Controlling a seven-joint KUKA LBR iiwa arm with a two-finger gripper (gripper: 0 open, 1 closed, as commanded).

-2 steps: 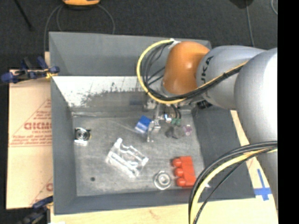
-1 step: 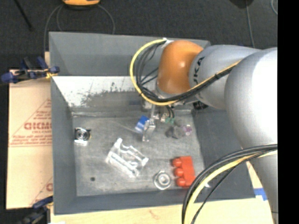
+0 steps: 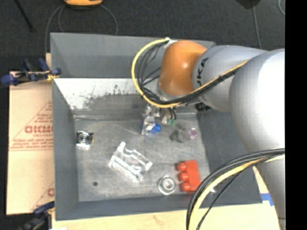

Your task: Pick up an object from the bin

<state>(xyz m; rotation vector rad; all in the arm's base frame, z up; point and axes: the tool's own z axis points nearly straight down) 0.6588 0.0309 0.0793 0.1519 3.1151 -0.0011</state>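
Arm (image 3: pixel 240 85) comes in from the right. The orange wrist cover (image 3: pixel 180 71) sits over the back half of the bin (image 3: pixel 64 128), with yellow and black cables (image 3: pixel 139 80) looped around it. Gripper (image 3: pixel 154 121) is down low near the back wall, roughly mid-width.

Its tip sits right at a small blue and white thing (image 3: pixel 153 129) on the bin floor. It is either touching or just above; can't separate the two from this angle. Open or closed: can't tell (the tip is a cluttered patch under the wrist). Can't confirm a hold on anything.

Near the gripper:
- small green bit (image 3: pixel 166 121) just to its right
- dark grey piece (image 3: pixel 178 137) a little further right and nearer the front
- purple bit (image 3: pixel 192 133) just beside the grey piece

Rest of the floor, all well apart from the gripper:
- clear plastic piece (image 3: pixel 129 161) lying flat, middle-front
- red block (image 3: pixel 189 175) at front right
- clear round cap (image 3: pixel 167 185) just left of the red block, close to touching it
- shiny metal ring (image 3: pixel 84 139) alone by the left wall
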